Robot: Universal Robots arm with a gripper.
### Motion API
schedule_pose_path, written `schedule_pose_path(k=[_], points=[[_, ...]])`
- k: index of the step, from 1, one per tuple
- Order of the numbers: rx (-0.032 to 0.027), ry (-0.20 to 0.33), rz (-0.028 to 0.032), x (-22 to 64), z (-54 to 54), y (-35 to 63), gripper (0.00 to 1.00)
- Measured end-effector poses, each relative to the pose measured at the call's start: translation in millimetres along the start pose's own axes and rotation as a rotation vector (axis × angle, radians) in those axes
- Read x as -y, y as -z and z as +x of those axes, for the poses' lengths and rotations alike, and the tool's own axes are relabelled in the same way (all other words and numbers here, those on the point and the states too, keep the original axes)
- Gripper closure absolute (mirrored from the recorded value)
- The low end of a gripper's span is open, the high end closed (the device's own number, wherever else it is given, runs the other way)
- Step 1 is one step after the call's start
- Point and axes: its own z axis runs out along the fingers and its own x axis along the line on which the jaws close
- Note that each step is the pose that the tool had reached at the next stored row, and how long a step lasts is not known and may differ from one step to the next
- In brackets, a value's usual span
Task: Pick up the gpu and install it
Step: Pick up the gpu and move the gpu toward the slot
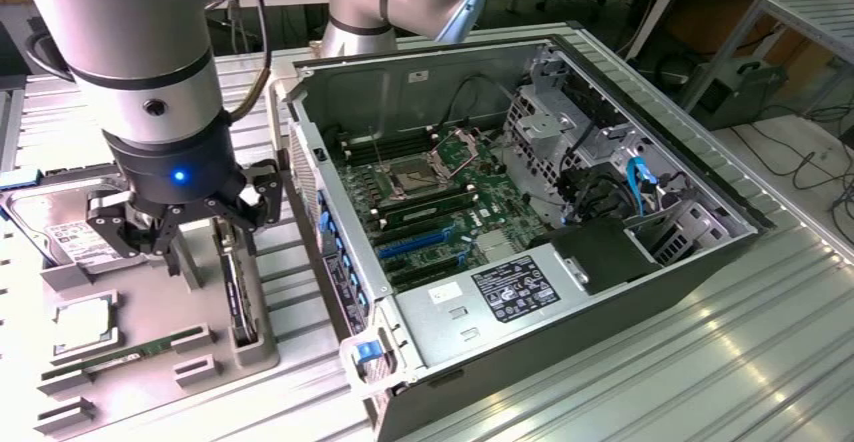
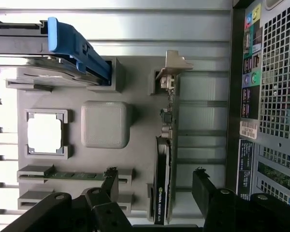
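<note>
On the grey tray [image 1: 154, 302], exterior view's lower left, between hard drive [image 1: 47, 227] and computer case [image 1: 627, 332], we see the dark gpu [image 1: 240, 297] edge-up under a wide-open, empty gripper [image 1: 184, 227].

The gpu [image 2: 162, 166] stands edge-on, one end cut off at the wrist view's edge; the arm [image 1: 147, 92] hides part of the hard drive [image 1: 40, 227].

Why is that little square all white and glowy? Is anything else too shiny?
Wrist view: light bounces off the square chip, washing it plain white; the table beside it glares too. Exterior view: the table gleams in pale streaks, while the computer case stays darker inside.
</note>
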Motion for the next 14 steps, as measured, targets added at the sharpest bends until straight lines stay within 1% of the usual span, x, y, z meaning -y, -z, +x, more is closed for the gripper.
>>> schedule_pose_path(k=[12, 14], points=[[0.0, 0.0, 0.0, 0.0, -0.2, -14.5, 0.28], [-0.001, 0.0, 0.0001, -0.1, -0.5, -16.2, 0.28]])
